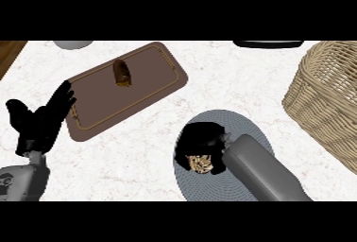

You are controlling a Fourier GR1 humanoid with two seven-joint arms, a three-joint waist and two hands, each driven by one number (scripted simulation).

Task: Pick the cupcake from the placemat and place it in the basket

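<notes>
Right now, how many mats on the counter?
2. A brown rectangular mat at upper left; a grey round placemat at lower centre, partly hidden under the right hand and the cupcake.

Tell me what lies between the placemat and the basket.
Nothing: in the head view, only bare counter separates the placemat from the basket. The right hand, curled over the cupcake, is on the placemat.
</notes>
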